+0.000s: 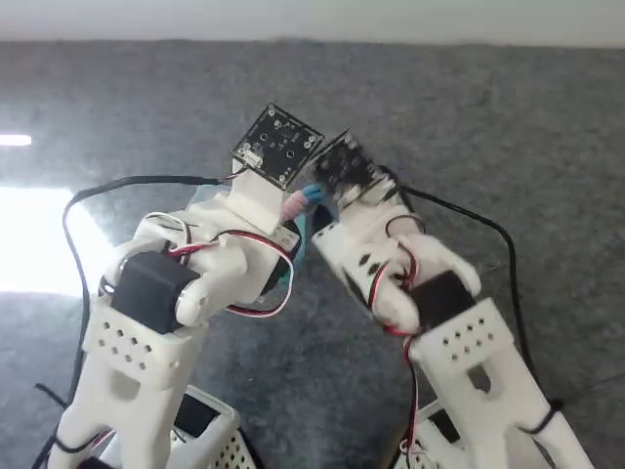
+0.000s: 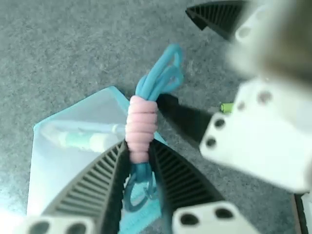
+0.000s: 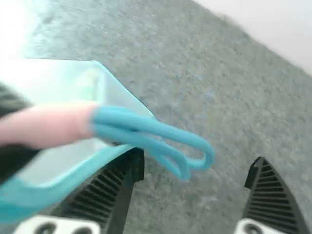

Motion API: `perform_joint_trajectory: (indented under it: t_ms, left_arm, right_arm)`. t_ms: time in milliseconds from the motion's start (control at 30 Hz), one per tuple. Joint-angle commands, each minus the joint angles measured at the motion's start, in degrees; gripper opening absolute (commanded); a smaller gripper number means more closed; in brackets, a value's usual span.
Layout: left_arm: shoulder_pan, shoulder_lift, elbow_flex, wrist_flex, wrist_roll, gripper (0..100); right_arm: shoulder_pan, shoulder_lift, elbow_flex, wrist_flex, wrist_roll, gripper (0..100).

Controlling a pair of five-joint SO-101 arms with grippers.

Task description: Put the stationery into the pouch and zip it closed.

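Partway at best. Not yet in the pouch (image 2: 73,165): the cord bundle (image 2: 142,122), blue loops w/ pink wrap round the middle. Clamped at the wrap's lower end between the left gripper (image 2: 140,148) fingers, over the pouch's corner; contact w/ pouch unclear. Pouch translucent, teal-edged, flat on the grey mat (image 2: 58,44), w/ one pale pen-like item (image 2: 83,140) apparently inside already. Mouth open or shut: can't tell. No sign of zipping done. Prob. left to do: bundle in, then zip.

Pose, from high view: left arm (image 1: 186,283) and right arm (image 1: 420,283) both leaned in toward mid-table, wrists nearly meeting over the bundle. Right gripper (image 3: 197,163) fingers wide apart, nothing held. One finger (image 3: 122,180) just beside pouch's teal edge, the other well off over bare mat. Bundle's loop end across the gap between them, no touch visible.
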Motion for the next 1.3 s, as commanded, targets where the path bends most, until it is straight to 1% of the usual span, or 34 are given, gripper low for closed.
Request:
perform_joint_trajectory:
  t_ms: [0, 67, 233, 333, 400, 467, 500, 567, 600, 633, 700, 767, 800, 867, 933, 1000, 1100, 1267]
  left_arm:
    - [1.0, -1.8, -2.5, 0.3, -0.7, 1]
    - [1.4, -1.8, -2.5, 0.3, -0.7, 1]
    - [3.5, -1.8, -2.5, 0.5, -0.7, 1]
    - [3.5, -1.8, -2.5, 0.4, -0.7, 1]
    - [3.5, -1.8, -2.5, 0.4, -0.7, 1]
    - [3.5, -1.8, -2.5, 0.4, -0.7, 1]
    - [3.6, -1.8, -2.5, 0.4, -0.7, 1]
    - [3.8, -1.9, -2.5, 0.5, -0.8, 1]
    - [3.8, -1.9, -2.5, 0.5, -0.8, 1]
    - [3.4, -1.9, -2.5, 0.5, -0.9, 1]
    - [2.5, -1.9, -2.6, 0.4, -1.0, 1]
    - [0.1, -1.9, -2.7, 0.1, -1.1, 2]
    - [-1.2, -1.9, -2.7, 0.0, -1.2, 5]
    - [-3.3, -1.9, -2.7, -0.7, -2.7, 12]
    - [-4.5, -1.9, -2.8, -0.7, -4.3, 20]
    - [-5.5, -2.0, -2.9, -0.4, -7.3, 24]
    - [-8.4, -2.0, -4.4, -0.7, -9.1, 25]
    - [-17.5, -1.5, -12.0, -0.4, -9.4, 25]
  right_arm:
    - [5.8, 1.7, -5.8, -1.6, -5.3, 34.4]
    - [6.8, 2.2, -6.7, -1.7, -6.2, 34.4]
    - [6.5, 2.7, -5.9, -4.3, -6.3, 34.4]
    - [6.1, 2.7, -5.3, -5.1, -6.2, 34.3]
    - [6.2, 2.7, -5.2, -5.3, -6.2, 32.3]
    - [6.5, 2.7, -5.1, -5.7, -4.7, 25.0]
    - [6.5, 2.7, -5.0, -6.5, -4.1, 19.0]
    - [7.8, 2.7, -5.0, -8.1, -3.9, 1.7]
    - [8.7, 2.7, -5.2, -8.9, -4.1, 0.0]
    - [9.6, 2.7, -5.4, -9.3, -4.7, 3.0]
    - [12.4, 2.7, -5.5, -10.0, -4.1, 0.2]
    - [15.3, 2.7, -5.8, -10.1, -3.8, 0.4]
    - [16.6, 2.7, -6.7, -9.5, -3.8, 0.6]
    - [18.5, 3.3, -8.6, -8.7, -4.0, 0.6]
    - [19.0, 5.0, -12.1, -5.8, -4.2, 0.6]
    - [18.9, 7.8, -16.4, -2.2, -6.2, 0.6]
    - [18.9, 13.9, -23.8, 2.9, -11.1, 0.6]
    - [18.9, 28.0, -42.5, 13.7, -14.0, 0.6]
